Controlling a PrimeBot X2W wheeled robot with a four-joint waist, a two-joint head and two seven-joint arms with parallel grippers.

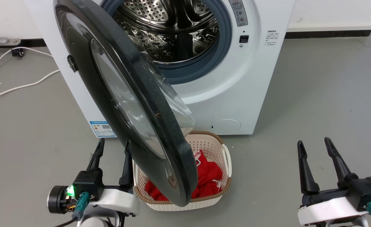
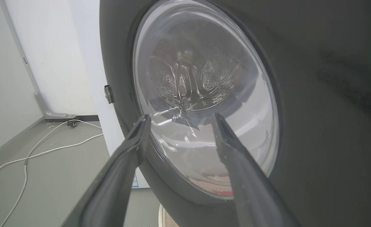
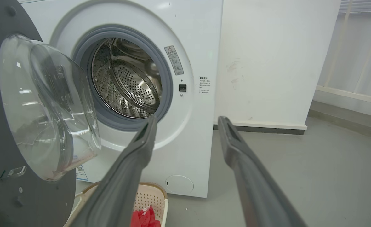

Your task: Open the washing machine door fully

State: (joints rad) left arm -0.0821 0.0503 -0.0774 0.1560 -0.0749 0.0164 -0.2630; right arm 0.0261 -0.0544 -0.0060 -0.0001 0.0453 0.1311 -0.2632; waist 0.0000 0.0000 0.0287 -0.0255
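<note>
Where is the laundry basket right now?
In the head view, the laundry basket sits on the floor in front of the washing machine, partly under the open washing machine door, just right of the left gripper.

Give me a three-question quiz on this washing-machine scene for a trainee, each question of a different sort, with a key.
1. True or false: the large round glossy black door stands swung away from the big white front-loading washing machine, exposing its steel perforated drum.
2. What lies in the beige perforated plastic basket? A) red cloth B) blue towels C) nothing
3. Fill in: the fingers of the left gripper and the right gripper stand ____.
Key: 1 true; 2 A; 3 open.
</note>
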